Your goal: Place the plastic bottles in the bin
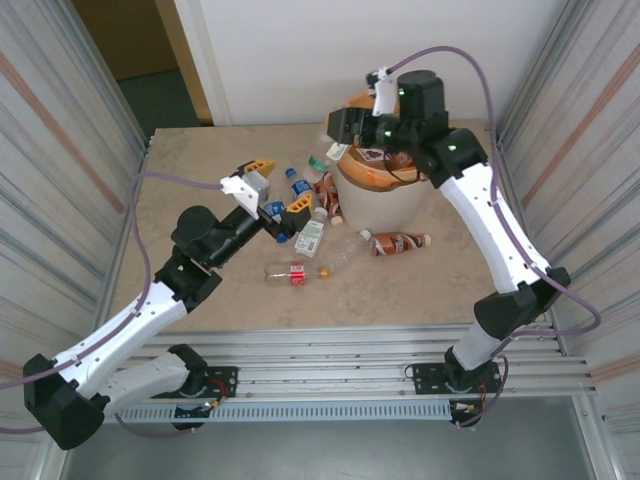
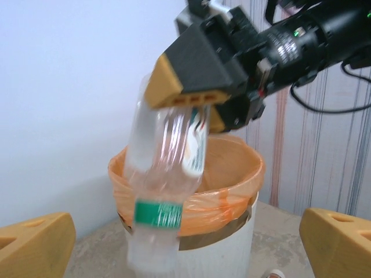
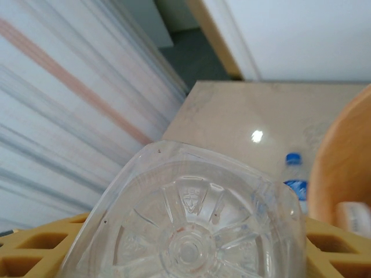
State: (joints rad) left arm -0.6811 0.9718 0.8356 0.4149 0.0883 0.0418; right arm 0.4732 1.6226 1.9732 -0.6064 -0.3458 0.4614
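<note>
Clear crinkled plastic lies nearest me on the tabletop (image 1: pixel 400 290): a red-labelled bottle (image 1: pixel 296 272) on its side, and a brown-labelled bottle (image 1: pixel 398 243) by the bin's foot. My left claw (image 1: pixel 277 187) gapes empty beside the pile. Farther back, my right claw (image 2: pixel 194 107) is clenched on a green-labelled bottle (image 2: pixel 162 179) by its ribbed base. The bottle's long axis is near vertical, and it hangs at the rim of the orange-bagged bin (image 1: pixel 385 200) on the left arm's side. Can't tell if it's inside the rim, so I'd nudge it inward before letting go.

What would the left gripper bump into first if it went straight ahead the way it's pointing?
Probably the clear bottle hanging from the right gripper, dead ahead of the open left gripper. The bin stands behind it; how far is hard to judge.
</note>
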